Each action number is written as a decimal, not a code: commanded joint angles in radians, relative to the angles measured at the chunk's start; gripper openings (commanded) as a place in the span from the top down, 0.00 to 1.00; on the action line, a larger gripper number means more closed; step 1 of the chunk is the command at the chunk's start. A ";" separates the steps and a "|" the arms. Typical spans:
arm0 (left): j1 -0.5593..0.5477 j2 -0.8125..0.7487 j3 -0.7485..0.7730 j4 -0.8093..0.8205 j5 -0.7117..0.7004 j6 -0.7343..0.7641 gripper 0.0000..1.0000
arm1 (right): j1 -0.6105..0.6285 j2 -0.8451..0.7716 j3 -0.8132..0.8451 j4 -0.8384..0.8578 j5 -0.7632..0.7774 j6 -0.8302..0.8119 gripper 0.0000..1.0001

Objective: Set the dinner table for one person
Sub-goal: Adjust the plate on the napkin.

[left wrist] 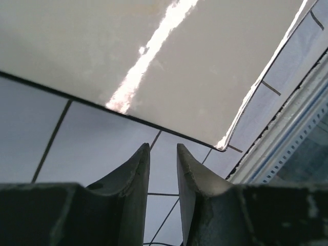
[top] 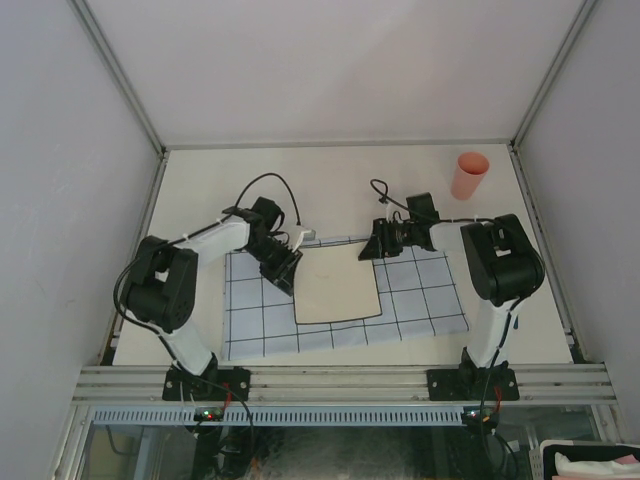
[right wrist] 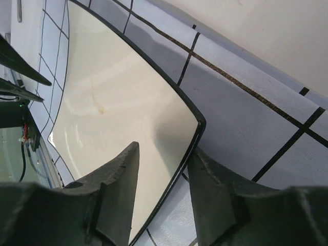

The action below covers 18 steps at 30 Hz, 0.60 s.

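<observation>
Since the table point(top: 330, 180) fills the whole walled bay, the blue grid cloth point(top: 420, 300) just covers its near middle, with a cream square plate point(top: 335, 290) lying on it. The left pincer point(top: 287, 271) at the plate's 10 o'clock and the right pincer point(top: 367, 248) at 1 o'clock both have their jaws apart. A pink cup point(top: 469, 175) stands way back at 2 o'clock.

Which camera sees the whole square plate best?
The top external view: the square plate shows whole, lying on the checked cloth. The right wrist view shows most of the plate, slanted and close. The left wrist view shows only the part near one corner.
</observation>
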 commanded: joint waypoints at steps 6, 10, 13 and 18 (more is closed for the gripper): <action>0.081 -0.166 0.017 0.041 -0.174 0.056 0.67 | -0.024 -0.029 0.024 -0.007 -0.007 -0.055 0.31; 0.141 -0.189 0.021 0.045 -0.219 0.068 0.67 | -0.052 -0.085 0.023 -0.037 0.012 -0.090 0.17; 0.178 -0.210 0.002 0.072 -0.256 0.071 0.67 | -0.083 -0.137 0.020 -0.047 0.021 -0.107 0.11; 0.212 -0.272 -0.061 0.133 -0.351 0.090 0.66 | -0.125 -0.236 0.020 -0.076 0.007 -0.115 0.04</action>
